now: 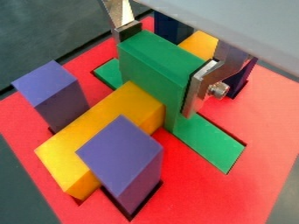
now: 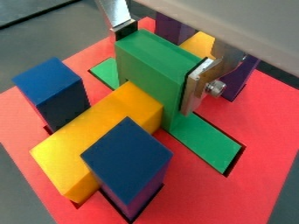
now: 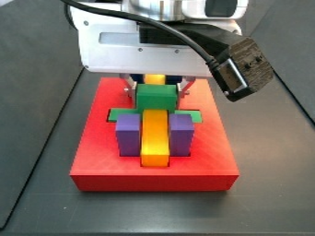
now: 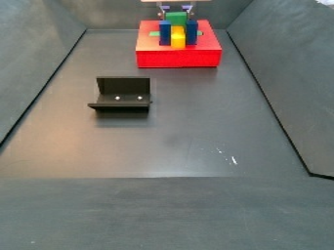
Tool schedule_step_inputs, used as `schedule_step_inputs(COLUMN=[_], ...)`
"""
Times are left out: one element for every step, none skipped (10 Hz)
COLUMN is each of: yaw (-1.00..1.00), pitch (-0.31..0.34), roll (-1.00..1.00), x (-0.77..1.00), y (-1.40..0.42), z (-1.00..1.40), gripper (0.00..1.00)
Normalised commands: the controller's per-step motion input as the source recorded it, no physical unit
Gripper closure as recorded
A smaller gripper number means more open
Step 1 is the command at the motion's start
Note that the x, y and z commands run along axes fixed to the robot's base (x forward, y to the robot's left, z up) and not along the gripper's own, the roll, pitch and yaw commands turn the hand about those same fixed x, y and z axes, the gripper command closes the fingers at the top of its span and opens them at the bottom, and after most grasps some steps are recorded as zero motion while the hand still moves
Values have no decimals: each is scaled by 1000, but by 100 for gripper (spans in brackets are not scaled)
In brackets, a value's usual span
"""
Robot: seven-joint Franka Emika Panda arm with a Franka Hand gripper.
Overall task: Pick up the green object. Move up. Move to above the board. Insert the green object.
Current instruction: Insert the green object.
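Clamping the bright green blocky arch-shaped plastic piece by its raised middle block, the gripper sat right down over the large flat red slab of a board, its flat silver fingers pinching the block from two opposite faces. Below the fingers, the green piece's flat legs lay down in the board's recess, and it straddled the long yellow bar, which ran on out past the fingers. In a wrist view, two purple blocks stood either side of that bar, just clear of the fingers; in a side view the green piece showed between the fingers, under the white gripper body. Well away from the fingers, on the dark floor, stood the dark L-shaped fixture, with the board at the far end.
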Motion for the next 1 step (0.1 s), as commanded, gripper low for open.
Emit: schedule_step_inputs(yaw=[0], pitch=[0], roll=[0], x=[0], y=[0], z=[0], gripper=[100])
